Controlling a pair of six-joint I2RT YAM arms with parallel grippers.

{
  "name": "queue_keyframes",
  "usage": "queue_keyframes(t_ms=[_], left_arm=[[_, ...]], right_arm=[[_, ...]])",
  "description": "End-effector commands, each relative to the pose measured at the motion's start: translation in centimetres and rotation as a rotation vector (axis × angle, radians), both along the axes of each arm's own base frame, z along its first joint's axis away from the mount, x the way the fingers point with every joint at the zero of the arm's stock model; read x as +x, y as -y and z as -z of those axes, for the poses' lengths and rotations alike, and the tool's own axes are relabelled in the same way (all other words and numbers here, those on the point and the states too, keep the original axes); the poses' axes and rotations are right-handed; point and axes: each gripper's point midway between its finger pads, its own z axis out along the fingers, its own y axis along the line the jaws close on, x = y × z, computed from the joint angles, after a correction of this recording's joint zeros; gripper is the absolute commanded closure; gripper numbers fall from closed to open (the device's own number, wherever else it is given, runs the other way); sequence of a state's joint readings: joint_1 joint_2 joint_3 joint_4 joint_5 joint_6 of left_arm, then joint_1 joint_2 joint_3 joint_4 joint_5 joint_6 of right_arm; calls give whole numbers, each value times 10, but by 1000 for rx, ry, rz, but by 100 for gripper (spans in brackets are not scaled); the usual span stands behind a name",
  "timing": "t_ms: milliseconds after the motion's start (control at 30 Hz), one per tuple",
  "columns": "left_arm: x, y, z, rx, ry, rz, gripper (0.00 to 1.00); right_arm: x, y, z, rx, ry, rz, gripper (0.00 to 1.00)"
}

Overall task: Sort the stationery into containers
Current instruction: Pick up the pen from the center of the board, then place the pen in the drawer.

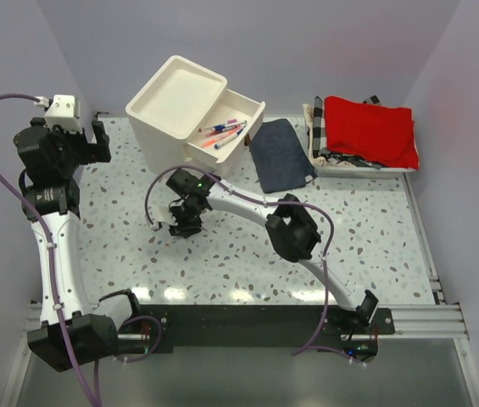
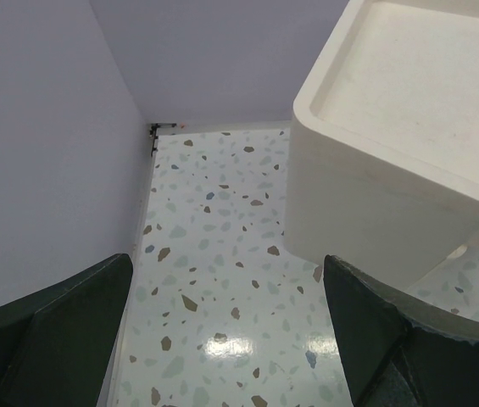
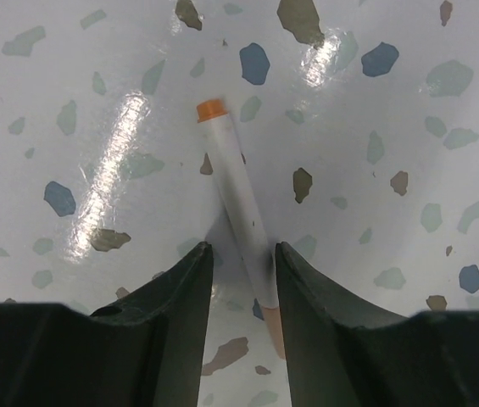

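Left tool [image 2: 226, 271] stands wide open above the counter [image 1: 375, 229], beside the cream drawer unit [image 1: 171, 97]. We note one drawer [image 1: 214, 155] pulled out, holding several pens [image 1: 222, 131]. Right tool [image 3: 243, 254] is narrow, fingers astride a white, orange-capped pen [image 3: 232, 191] lying on the counter.

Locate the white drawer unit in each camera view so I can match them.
Top external: drawer unit upper centre, one drawer pulled open.
Left wrist: drawer unit fills the upper right.
Right wrist: not in it.
Shared landmark: the speckled tabletop, in all three.
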State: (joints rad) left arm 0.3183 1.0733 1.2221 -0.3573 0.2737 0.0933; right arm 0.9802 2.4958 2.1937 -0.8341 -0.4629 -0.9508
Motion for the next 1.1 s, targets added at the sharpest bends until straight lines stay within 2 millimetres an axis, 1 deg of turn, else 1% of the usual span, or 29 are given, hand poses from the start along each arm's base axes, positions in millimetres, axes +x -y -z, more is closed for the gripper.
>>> queue_keyframes(t_ms=[0,33,67,133,167,200,233,267,300,333,400,433,500,533,567,633,667,700,733,767,800,833,867,900,933,967,1000,1033,1067], left_arm=[[3,-2,-14,18,34,-6,0],[3,-2,-13,17,33,-5,0],[3,-2,-13,17,31,-6,0],[4,-2,-12,14,30,-4,0],[4,-2,-13,16,33,-2,0],[5,-2,-13,15,34,-2,0],[5,-1,-14,13,38,0,0],[6,-2,-17,16,51,0,0],[6,-1,-17,9,54,2,0],[8,0,-18,7,60,6,0],[9,0,-23,0,81,8,0],[10,0,-24,1,87,10,0],[11,-1,-26,-3,104,6,0],[12,-1,-25,-4,104,5,0],[13,-2,-27,-6,114,3,0],[14,-1,-25,-18,116,8,0],[15,-1,-25,-22,119,10,0],[16,-1,-24,-29,120,12,0],[17,0,-23,-33,120,18,0],[18,1,-25,-35,124,21,0],[19,0,-24,-39,124,20,0],[19,1,-25,-41,127,24,0],[20,2,-26,-42,130,29,0],[21,2,-25,-45,130,32,0],[21,3,-26,-46,133,36,0],[21,2,-25,-46,133,35,0],[21,3,-26,-47,136,38,0],[21,2,-26,-46,136,33,0],[21,3,-25,-48,135,34,0]], right_arm=[[-3,20,27,-96,-9,-24,72],[-4,24,29,-110,-12,-30,76],[-7,28,26,-118,-8,-45,87],[-13,37,15,-128,-11,-60,96],[-18,47,16,-148,-14,-68,100],[-15,44,-20,-81,37,-67,100],[-16,46,-35,-53,59,-64,100],[-21,52,-40,-31,63,-69,100],[-22,52,-90,58,121,-70,100],[-27,57,-105,84,132,-74,100],[-31,58,-155,178,172,-64,100],[-33,61,-200,256,225,-57,100],[-30,68,-237,313,276,-26,100],[-29,73,-270,365,327,-12,100],[-26,77,-282,376,367,-17,100],[-8,90,-306,388,465,0,100],[-1,96,-315,384,534,-35,100],[13,108,-315,354,568,-32,100],[24,115,-326,343,648,-69,100],[34,122,-317,297,655,-85,100],[51,135,-318,264,688,-80,100],[65,141,-329,234,780,-128,100],[77,144,-319,190,789,-149,100],[95,154,-320,169,819,-142,100],[106,155,-334,171,888,-175,100],[116,160,-335,145,914,-181,100],[136,161,-320,110,911,-188,100],[145,162,-337,118,971,-200,100],[153,163,-334,96,982,-210,100]])
